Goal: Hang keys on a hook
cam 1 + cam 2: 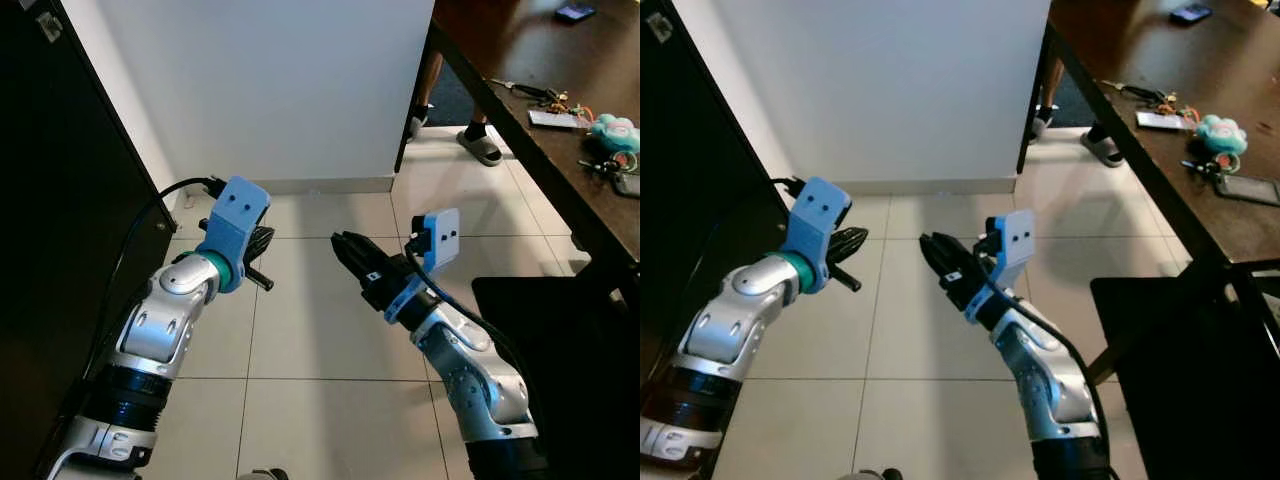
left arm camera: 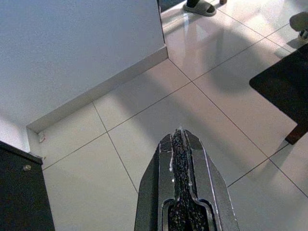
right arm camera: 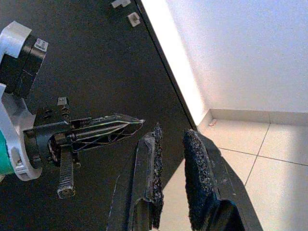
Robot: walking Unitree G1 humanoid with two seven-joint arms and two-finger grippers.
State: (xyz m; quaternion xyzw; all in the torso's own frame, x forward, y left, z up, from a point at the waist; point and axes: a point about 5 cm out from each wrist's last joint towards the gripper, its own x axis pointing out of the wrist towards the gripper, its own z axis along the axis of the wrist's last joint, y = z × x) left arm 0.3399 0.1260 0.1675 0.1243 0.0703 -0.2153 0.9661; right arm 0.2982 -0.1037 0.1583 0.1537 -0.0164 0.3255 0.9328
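Both arms up over the tile floor [image 1: 320,370], holding nothing. Left gripper [image 1: 258,243] fingers pressed together; right gripper [image 1: 352,255] fingers slightly parted, empty. Keys [image 1: 540,96] lie far right on the dark table [image 1: 500,60], beside a teal plush [image 1: 614,131], well apart from both grippers. Can't make out a hook. Risk: turning right toward the table, the right arm could clip its edge. No readable writing.
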